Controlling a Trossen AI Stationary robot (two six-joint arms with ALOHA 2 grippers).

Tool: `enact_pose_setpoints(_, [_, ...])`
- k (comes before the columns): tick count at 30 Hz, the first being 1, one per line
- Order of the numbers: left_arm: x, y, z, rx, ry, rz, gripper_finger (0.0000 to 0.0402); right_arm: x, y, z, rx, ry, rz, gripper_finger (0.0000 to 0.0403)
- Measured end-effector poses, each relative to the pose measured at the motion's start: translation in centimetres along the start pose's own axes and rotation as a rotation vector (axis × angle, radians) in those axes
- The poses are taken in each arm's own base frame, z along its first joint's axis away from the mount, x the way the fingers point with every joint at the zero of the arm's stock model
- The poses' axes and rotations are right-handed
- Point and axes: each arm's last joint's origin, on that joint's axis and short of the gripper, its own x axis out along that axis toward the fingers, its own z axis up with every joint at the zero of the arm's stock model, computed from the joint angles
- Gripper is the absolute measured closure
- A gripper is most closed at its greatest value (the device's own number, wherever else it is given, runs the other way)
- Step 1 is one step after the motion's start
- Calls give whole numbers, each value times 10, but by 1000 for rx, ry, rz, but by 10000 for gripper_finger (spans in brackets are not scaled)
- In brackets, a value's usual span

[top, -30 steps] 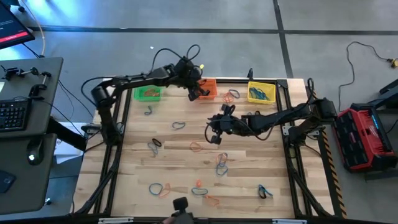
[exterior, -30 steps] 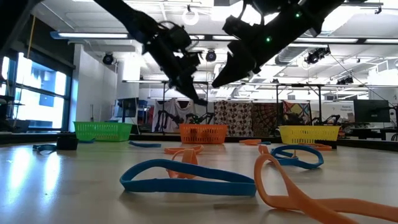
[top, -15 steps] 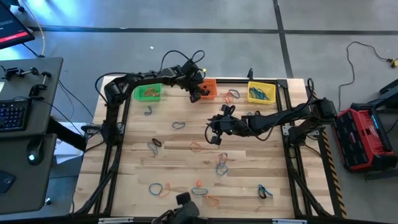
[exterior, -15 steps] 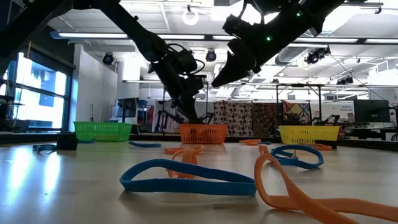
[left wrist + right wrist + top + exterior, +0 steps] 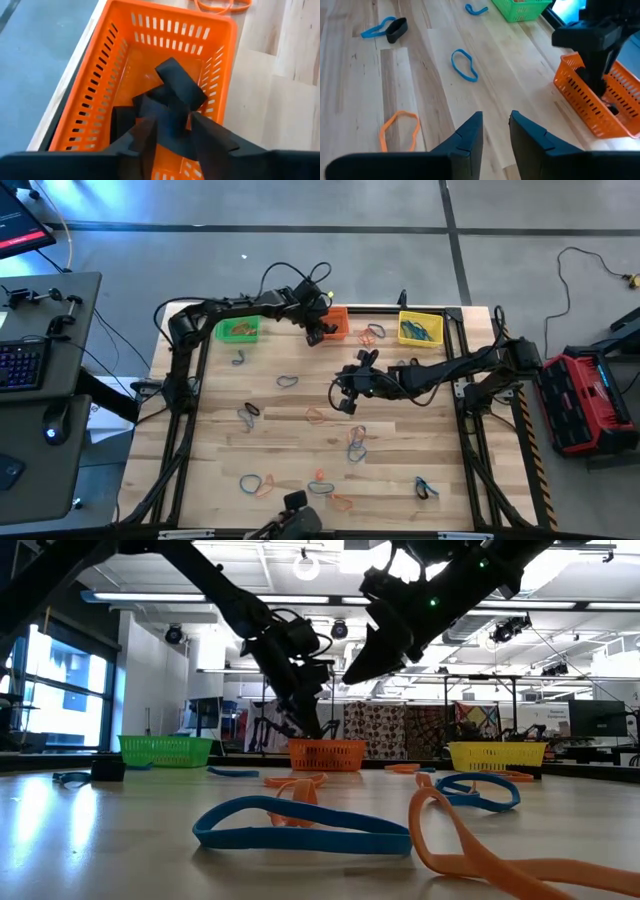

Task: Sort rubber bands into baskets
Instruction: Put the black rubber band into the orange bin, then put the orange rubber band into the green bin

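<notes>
Left pincer (image 5: 170, 137): over the orange basket (image 5: 100, 90), fingers parted, a black rubber band (image 5: 175, 100) between them. Right pincer (image 5: 495, 131): slightly spread, empty, above mid-table (image 5: 290, 430). Loose bands across the table. No legible writing.

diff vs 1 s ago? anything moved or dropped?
The left hand was already over the orange basket and came down into it. Its fingers now stand apart with a black rubber band lying in the basket just ahead of them, so it looks let go. The right hand stayed above the table's middle, holding nothing. The loose bands, green basket and yellow basket did not shift.
</notes>
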Motion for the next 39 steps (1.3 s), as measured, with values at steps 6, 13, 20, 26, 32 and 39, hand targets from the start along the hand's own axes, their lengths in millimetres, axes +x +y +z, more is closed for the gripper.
enact_pose_setpoints(6, [-13, -2, -1, 7, -68, 19, 240, 0, 0, 0, 29, 4, -1, 278])
enact_pose_setpoints(13, [-37, -15, -13, 23, -239, 47, 229, -3, -4, 9, 1, 49, -96, 237])
enact_pose_setpoints(20, [-76, -36, -27, 26, -458, 69, 229, -9, -20, 27, -31, 147, -203, 229])
enact_pose_setpoints(26, [-99, -62, -56, 26, -658, 54, 229, 3, -61, 21, 26, 273, -184, 229])
enact_pose_setpoints(32, [-107, -85, -89, 16, -757, 3, 229, 15, -110, 6, 39, 342, -116, 229])
enact_pose_setpoints(39, [-112, -109, -111, 27, -774, -75, 229, 24, -153, -15, -73, 403, -96, 246])
